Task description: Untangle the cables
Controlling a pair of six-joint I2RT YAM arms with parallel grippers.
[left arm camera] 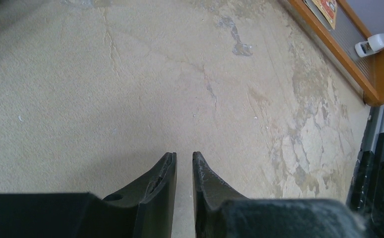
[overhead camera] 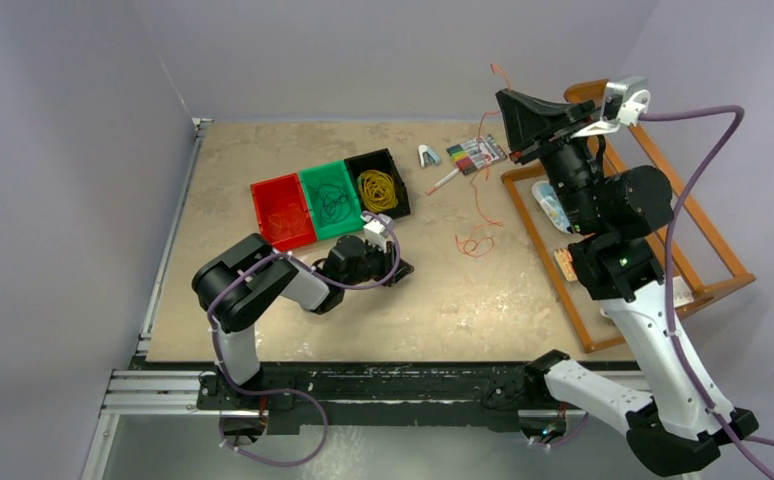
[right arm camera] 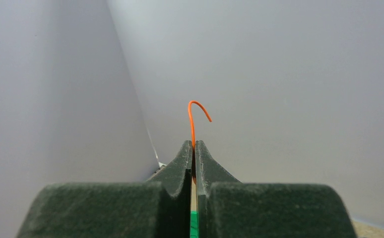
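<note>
My right gripper (overhead camera: 501,94) is raised high at the back right and shut on a thin orange-red cable (overhead camera: 475,243). The cable hangs down from the jaws to a small loop lying on the table. In the right wrist view its curled end (right arm camera: 192,117) sticks out above my closed gripper (right arm camera: 193,144). My left gripper (overhead camera: 400,270) rests low over the table's middle, all but shut, with only a slim gap, and empty (left arm camera: 184,154). A red bin (overhead camera: 283,212) holds orange-red cables, a green bin (overhead camera: 330,198) dark ones, and a black bin (overhead camera: 378,185) yellow ones.
A pack of coloured markers (overhead camera: 477,153), a loose pen (overhead camera: 443,181) and a small white-blue object (overhead camera: 429,155) lie at the back. A wooden tray (overhead camera: 663,230) with small items stands at the right, under my right arm; its corner shows in the left wrist view (left arm camera: 373,91).
</note>
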